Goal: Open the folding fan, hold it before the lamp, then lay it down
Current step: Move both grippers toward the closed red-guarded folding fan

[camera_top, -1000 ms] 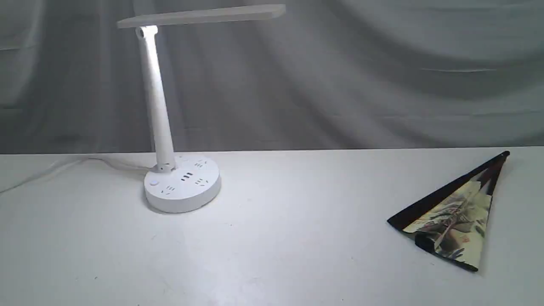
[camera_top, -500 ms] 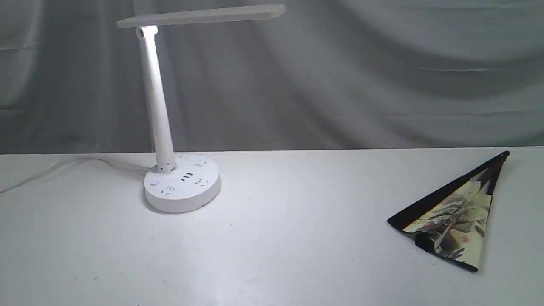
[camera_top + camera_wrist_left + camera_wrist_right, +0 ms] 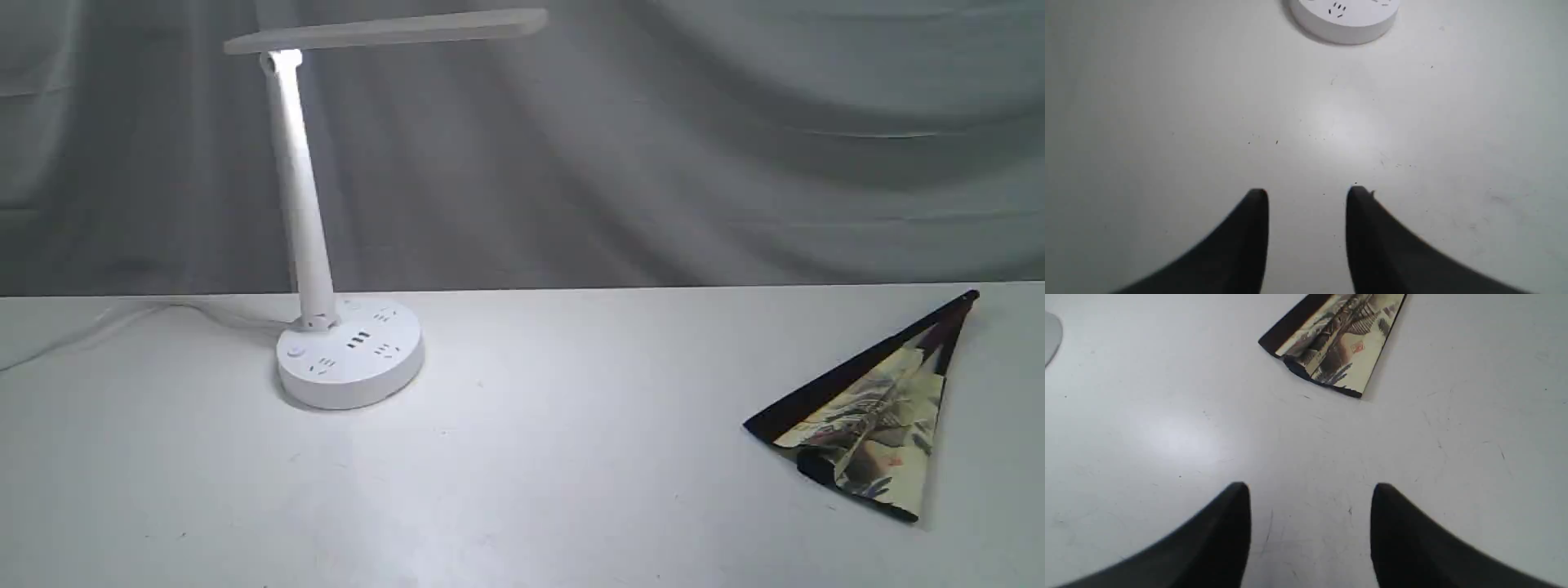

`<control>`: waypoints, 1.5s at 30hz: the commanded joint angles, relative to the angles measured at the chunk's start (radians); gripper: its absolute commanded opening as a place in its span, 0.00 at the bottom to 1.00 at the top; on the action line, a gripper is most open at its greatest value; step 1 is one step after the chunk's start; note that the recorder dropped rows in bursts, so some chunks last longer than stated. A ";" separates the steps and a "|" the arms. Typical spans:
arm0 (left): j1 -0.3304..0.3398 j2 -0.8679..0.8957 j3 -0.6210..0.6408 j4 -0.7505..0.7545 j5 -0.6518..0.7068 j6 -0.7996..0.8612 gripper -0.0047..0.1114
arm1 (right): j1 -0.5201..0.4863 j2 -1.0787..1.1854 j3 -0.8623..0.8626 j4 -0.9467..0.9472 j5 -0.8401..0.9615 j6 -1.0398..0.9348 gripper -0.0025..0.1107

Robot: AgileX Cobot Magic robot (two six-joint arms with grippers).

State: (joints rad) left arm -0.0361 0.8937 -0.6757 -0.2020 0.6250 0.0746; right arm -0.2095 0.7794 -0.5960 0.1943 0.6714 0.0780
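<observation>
Both arms are up off the white table (image 3: 555,457), and neither shows in the exterior view. The left gripper (image 3: 1307,194) has its jaws parted with only bare tabletop between them, and it holds nothing. The right gripper (image 3: 1310,488) stands wider and is just as empty.

The folding fan (image 3: 865,416) lies flat at the far right of the table. It is only partly spread, with its pivot end pointing toward the back edge and its painted paper toward the front. It is well apart from the white desk lamp (image 3: 302,204), which stands upright on the left with its bar head level.

So where could this go wrong? The fan lies flush on the surface, so a jaw coming down on a dark guard may skid it away rather than lift it. One pleat at the wide edge looks buckled (hard to tell how badly), and pulling the guards apart there could crease or tear the paper. A pinch on the paper instead of the wood would crush it. The carry across is long, and the lamp's stem is slim, so a swinging fan or a stray arm could knock it over. Its cord (image 3: 82,335) trails off the left, another thing to snag.

Containers? None on this table. The nearest thing is the sockets on the lamp's round base, and no plug shows in them.
</observation>
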 commanded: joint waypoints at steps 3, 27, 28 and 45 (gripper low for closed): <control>0.002 0.094 -0.004 0.001 -0.035 0.011 0.32 | 0.002 0.106 -0.012 0.007 -0.040 0.001 0.43; -0.214 0.450 -0.142 0.002 -0.016 0.011 0.32 | 0.000 0.486 -0.109 0.086 -0.077 -0.078 0.43; -0.214 0.465 -0.149 0.002 -0.014 0.011 0.32 | 0.000 0.501 -0.132 0.086 -0.060 -0.100 0.43; -0.341 0.700 -0.279 -0.085 0.000 0.137 0.36 | 0.000 0.527 -0.192 0.050 -0.013 -0.138 0.43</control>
State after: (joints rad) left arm -0.3391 1.5763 -0.9378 -0.3239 0.6443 0.2401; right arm -0.2095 1.3038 -0.7830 0.2586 0.6553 -0.0520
